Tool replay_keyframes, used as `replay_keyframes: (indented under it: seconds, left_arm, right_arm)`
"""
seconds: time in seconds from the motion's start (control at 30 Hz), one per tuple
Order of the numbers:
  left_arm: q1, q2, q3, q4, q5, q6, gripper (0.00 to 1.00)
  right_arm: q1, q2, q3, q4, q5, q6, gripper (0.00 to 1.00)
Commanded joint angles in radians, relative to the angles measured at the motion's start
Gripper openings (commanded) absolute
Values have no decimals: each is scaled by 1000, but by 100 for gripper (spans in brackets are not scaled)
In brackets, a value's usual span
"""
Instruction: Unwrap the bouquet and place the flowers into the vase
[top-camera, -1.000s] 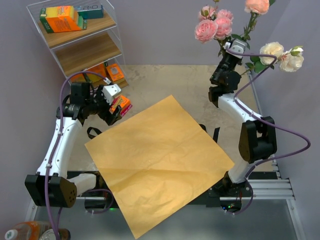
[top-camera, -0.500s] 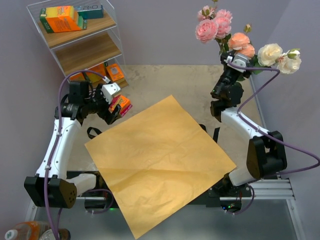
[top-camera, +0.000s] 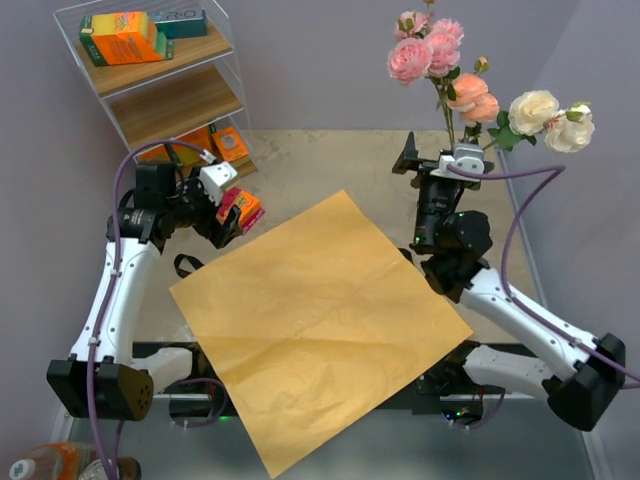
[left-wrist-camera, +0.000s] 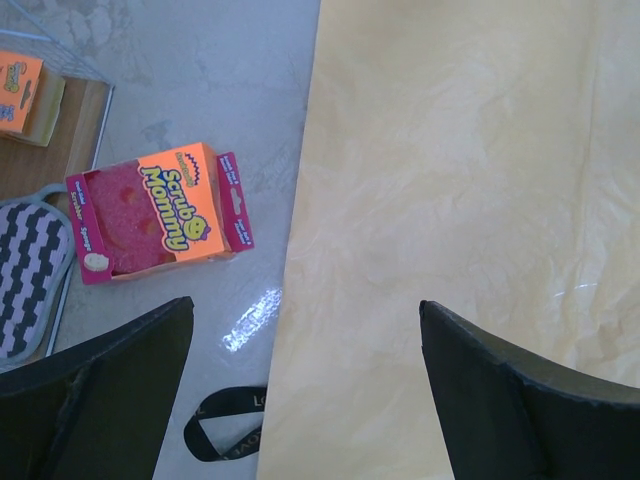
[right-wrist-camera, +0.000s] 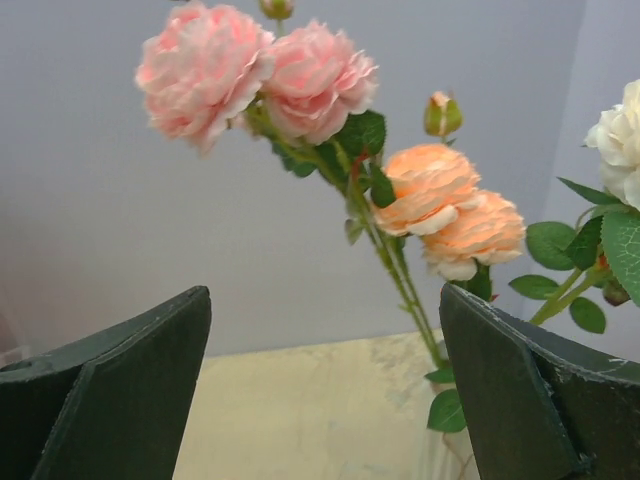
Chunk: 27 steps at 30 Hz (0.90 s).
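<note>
Both left hand (left-wrist-camera: 305, 312) and right hand (right-wrist-camera: 325, 295) gape empty, flowers (right-wrist-camera: 310, 90) upright just beyond the right; placing looks done, so next back off without brushing them.

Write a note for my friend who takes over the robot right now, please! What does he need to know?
Left end effector: open, empty, hovering over the left edge of the orange paper.
Right end effector: open, empty, facing the flowers.
Things: the paper lies spread flat on the table, with the black ribbon beside its left edge. The flowers stand upright at the far right corner. The vase is hidden behind the right arm.
Done: bouquet unwrapped; flowers standing with no end effector on them.
Left: probably only check that every stem sits in the vase, then back the arms away.
</note>
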Motion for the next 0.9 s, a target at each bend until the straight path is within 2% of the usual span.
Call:
replay_keyframes:
  seconds: [0.0,0.07,0.17,0.27,0.4,0.6,0.87]
  left_arm:
    - [6,-47,8,12,-17,-42,100]
    - [6,-53,5,12,-16,-55,100]
    - [6,-57,15,1,-8,-65,99]
    - [6,-59,26,-5,-11,-78,99]
    - [6,-68,23,-1,-17,-96,100]
    - [6,-99,-29,35,-28,-125,99]
    - [6,-113,-78,61,-51,-151,99]
  right_arm:
    - [32,-161,106,-680,-56,386,99]
    - [32,-186,163,-940,-112,532,99]
    - [36,-234,183,-1155,-196,606,99]
    - [35,-328,151,-1259,-180,677,99]
    - [35,-419,118,-1359,-117,758,99]
    - [35,-505,84,-1428,-234,719,99]
    - [33,-536,14,-1442,-285,731,99]
